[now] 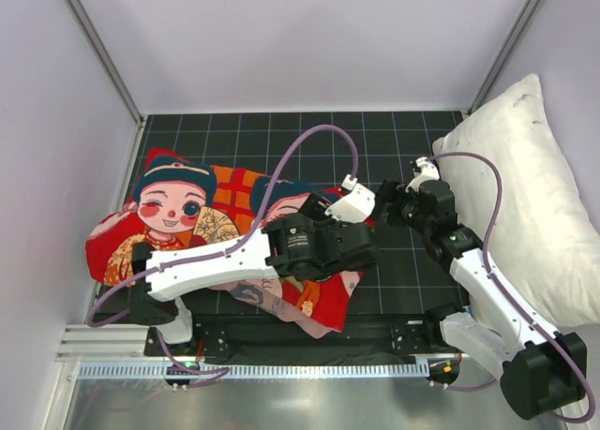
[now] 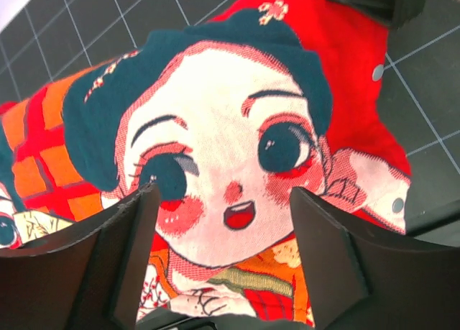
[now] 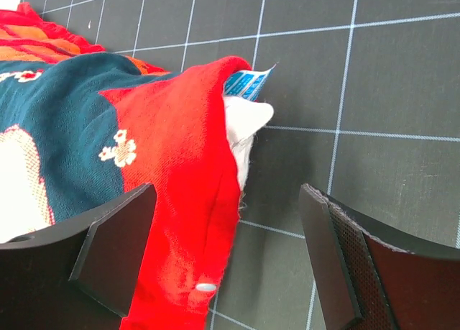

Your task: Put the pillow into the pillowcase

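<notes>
The pillowcase (image 1: 187,219) lies on the surface (image 1: 403,140), directly beneath the left pincer (image 2: 223,195) and to the left of the right pincer (image 3: 226,193). It appears to be empty. A white corner and a blue tag (image 3: 249,83) show at the red open edge, just ahead of the right pincer. The pillow (image 1: 530,186) leans against the wall behind the right arm, well apart from both pincers.

Pincer state:
- **Left:** the fingers are spread wide above the printed face and hold nothing.
- **Right:** the fingers are spread wide with the red edge below the gap between them, and they hold nothing. Whether they touch the cloth cannot be told.

Handling, as judged from the scene:
- **Pillow:** it is probably light, soft and springy. It would compress under a pinch and bulge back out once released.
- **Pillowcase:** it is thin, limp woven cloth. It is likely to bunch, and to slide on the surface if dragged.

Where to take hold:
- Pinch the red hem at the open edge, near the snap (image 3: 206,287).
- Take the cloth layer only.
- Draw the hem forward over a corner of the pillow, or press the corner inward while the hem is held.
- Do not grip the tag, which may tear.
</notes>
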`<act>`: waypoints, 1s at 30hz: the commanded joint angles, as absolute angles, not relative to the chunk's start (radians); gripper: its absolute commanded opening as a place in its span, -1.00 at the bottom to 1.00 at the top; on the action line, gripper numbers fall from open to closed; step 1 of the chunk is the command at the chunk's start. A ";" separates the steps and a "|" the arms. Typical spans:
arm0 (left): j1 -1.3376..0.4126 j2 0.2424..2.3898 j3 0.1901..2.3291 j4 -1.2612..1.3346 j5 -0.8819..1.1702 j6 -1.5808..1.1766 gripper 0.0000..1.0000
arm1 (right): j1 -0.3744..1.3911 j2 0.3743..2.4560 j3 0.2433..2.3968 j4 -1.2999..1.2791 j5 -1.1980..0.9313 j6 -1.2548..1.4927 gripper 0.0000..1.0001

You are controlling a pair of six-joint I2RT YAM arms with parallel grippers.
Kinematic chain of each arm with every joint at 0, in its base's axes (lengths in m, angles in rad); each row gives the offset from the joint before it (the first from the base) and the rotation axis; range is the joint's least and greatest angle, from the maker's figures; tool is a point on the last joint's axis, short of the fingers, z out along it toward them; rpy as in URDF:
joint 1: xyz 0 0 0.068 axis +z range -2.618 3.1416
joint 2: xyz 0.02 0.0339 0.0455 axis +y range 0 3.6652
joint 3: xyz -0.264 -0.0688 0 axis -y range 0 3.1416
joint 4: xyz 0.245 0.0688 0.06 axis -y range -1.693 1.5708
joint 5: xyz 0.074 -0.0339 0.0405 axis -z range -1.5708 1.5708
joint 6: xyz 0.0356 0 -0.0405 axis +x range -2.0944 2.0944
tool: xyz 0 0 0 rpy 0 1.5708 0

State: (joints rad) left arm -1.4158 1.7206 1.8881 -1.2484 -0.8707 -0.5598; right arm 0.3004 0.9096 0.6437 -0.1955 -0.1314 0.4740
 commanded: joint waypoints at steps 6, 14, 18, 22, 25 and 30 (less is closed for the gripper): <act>-1.393 1.436 1.631 -1.079 -0.825 -0.658 0.71 | 0.180 1.089 0.741 -0.109 -0.397 0.600 0.52; -1.270 1.169 1.303 -0.902 -0.675 -0.696 0.73 | 0.173 1.135 0.718 0.101 -0.584 0.810 -0.17; -1.269 1.157 1.263 -0.913 -0.641 -0.709 0.73 | 0.150 1.176 0.748 0.117 -0.612 0.857 -0.86; -1.270 1.177 1.210 -0.836 -0.458 -0.681 0.73 | 0.106 1.203 0.804 0.039 -0.499 0.783 -0.92; -1.298 1.204 1.167 -0.758 -0.336 -0.661 0.72 | 0.083 1.210 0.867 -0.119 -0.311 0.686 -0.92; -1.463 1.255 1.166 -0.720 -0.336 -0.687 0.73 | 0.069 1.200 0.904 -0.245 -0.077 0.600 -0.92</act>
State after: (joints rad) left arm -1.3708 1.2446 1.1614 -0.8207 -0.4133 -0.6724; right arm 0.0841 1.2175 0.8669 -0.1555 -0.3084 0.6891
